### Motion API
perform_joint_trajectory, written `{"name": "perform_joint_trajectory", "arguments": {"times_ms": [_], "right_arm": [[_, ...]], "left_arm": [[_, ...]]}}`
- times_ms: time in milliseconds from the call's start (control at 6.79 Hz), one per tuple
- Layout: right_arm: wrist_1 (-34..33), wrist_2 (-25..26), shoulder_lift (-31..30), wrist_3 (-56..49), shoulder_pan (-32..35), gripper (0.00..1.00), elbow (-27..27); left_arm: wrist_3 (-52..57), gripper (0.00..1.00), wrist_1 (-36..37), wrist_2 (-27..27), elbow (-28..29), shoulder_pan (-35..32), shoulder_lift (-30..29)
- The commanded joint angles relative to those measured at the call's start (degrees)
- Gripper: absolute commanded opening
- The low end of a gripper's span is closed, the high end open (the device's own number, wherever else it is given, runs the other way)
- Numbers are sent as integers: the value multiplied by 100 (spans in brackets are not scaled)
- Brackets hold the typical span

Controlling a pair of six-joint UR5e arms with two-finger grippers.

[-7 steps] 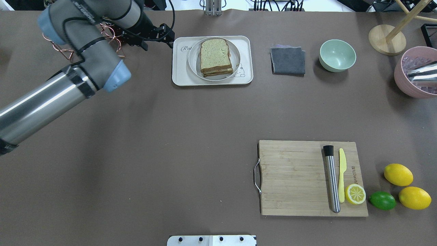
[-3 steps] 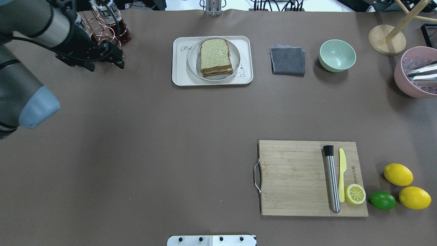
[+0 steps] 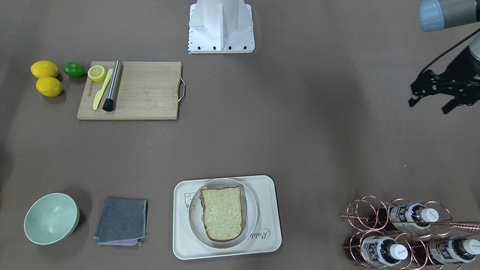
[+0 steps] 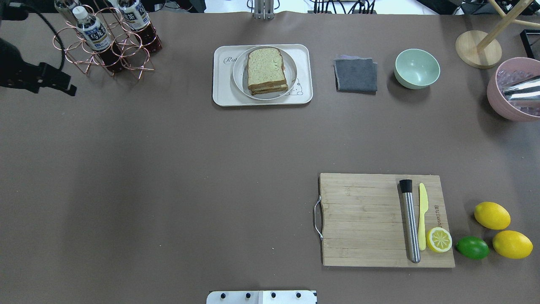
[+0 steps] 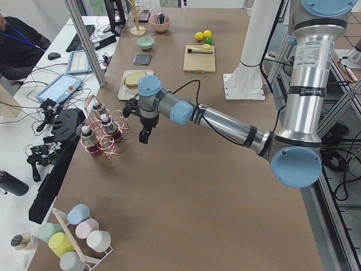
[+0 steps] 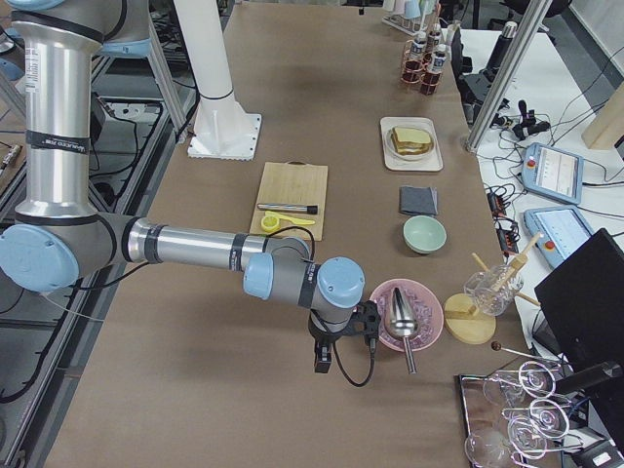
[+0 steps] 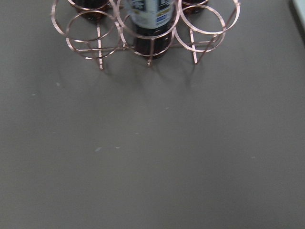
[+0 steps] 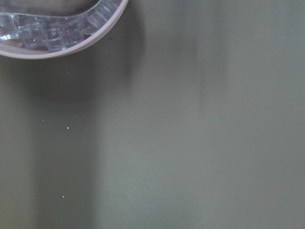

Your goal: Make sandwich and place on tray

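The sandwich (image 4: pixel 266 69) lies flat on a round white plate (image 4: pixel 239 84), and the plate sits inside the tray (image 4: pixel 221 92). So the food is where it should be, and the job looks done. The left gripper (image 3: pixel 429 106) hangs off to the side near the bottle rack (image 4: pixel 105 46), well apart from the tray. Its fingers are spread and hold nothing. The right gripper (image 6: pixel 343 349) is just beside the pink bowl (image 6: pixel 429 292), far from the food. It looks small and dark there, but its fingers are wide apart
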State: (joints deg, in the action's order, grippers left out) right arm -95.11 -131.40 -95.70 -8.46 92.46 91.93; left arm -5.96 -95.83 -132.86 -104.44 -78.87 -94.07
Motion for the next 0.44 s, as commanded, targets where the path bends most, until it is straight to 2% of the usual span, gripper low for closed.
{"name": "perform_joint_trajectory", "arguments": {"times_ms": [0,147,294], "right_arm": [[1,0,-1,-7,0,100,-35],[1,0,-1,-7,0,100,-35],[-8,0,-1,-7,0,100,-53]], "left_arm": [[2048,98,874,-12,416,-1074,-41],[2534,98,1674,119,485,-1261,-277],[2782,98,1856,398,738,-1306,-53]]}}
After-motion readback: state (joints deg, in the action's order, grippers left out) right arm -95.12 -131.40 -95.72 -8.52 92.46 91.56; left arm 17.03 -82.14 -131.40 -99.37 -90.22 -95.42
